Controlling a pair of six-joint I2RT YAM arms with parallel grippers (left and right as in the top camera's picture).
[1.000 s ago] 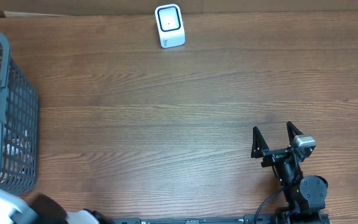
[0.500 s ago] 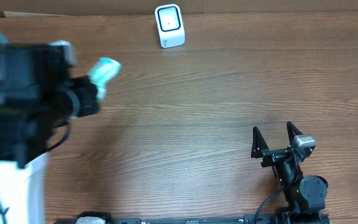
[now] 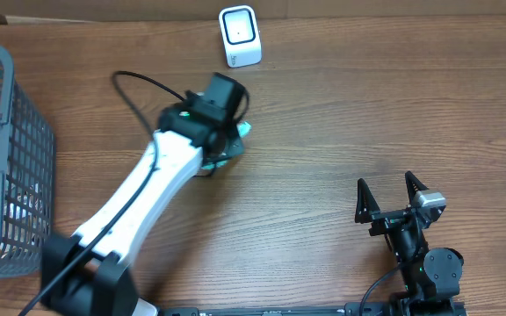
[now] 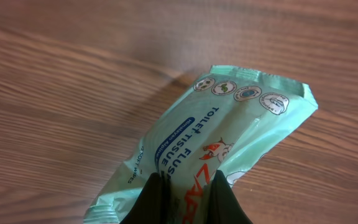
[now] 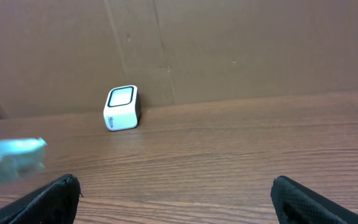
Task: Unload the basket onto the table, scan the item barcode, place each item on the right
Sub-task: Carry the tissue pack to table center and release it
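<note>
**Pale green soft-plastic pack of flushable toilet-tissue wipes (image 4: 229, 124): in hand, not yet scanned**

- Location: over the brown wood-grain worktop (image 3: 341, 114), back-centre, near the scanner but apart from it.
- Holder: left gripper (image 4: 188, 196), fingers pinched together on the pack's near end. The far, sealed end points away from the wrist.
- Face showing: printed lettering and round icons are turned to the left wrist camera. No barcode is visible on this face, and where it sits cannot be told.
- Scanner: small white box scanner with a dark window (image 3: 239, 36), standing at the worktop's back edge.
- Right gripper (image 3: 385, 181): jaws wide apart, empty, at the front right, well apart from pack and scanner.
- Also present: grey plastic mesh basket (image 3: 7, 158) at the left edge. The goods inside are too indistinct to name.
- Progress, as judged: the pack is picked up and most of the way to the middle of the worktop. The left arm has yet to lay the pack down there and let go.
</note>
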